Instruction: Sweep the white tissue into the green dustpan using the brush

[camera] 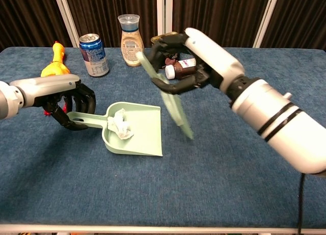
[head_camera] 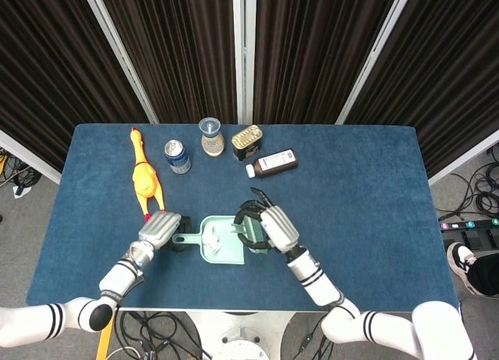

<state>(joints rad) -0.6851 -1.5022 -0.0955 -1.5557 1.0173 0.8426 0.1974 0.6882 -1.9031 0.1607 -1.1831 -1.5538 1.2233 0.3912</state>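
The green dustpan (camera: 141,134) (head_camera: 224,248) lies flat on the blue table, its mouth toward the right. A crumpled white tissue (camera: 120,125) (head_camera: 210,238) sits inside it near the handle end. My left hand (camera: 71,104) (head_camera: 160,231) grips the dustpan's handle. The pale green brush (camera: 170,104) (head_camera: 242,232) hangs in the air to the right of the pan, bristles down. My right hand (camera: 196,57) (head_camera: 270,229) holds it by the handle, lifted above the table.
Along the back stand a yellow rubber chicken (camera: 56,62) (head_camera: 144,177), a blue can (camera: 93,54), a sauce bottle (camera: 130,33), a gold tin (head_camera: 246,140) and a dark bottle (head_camera: 273,163) lying on its side. The table's front edge runs well clear of the dustpan.
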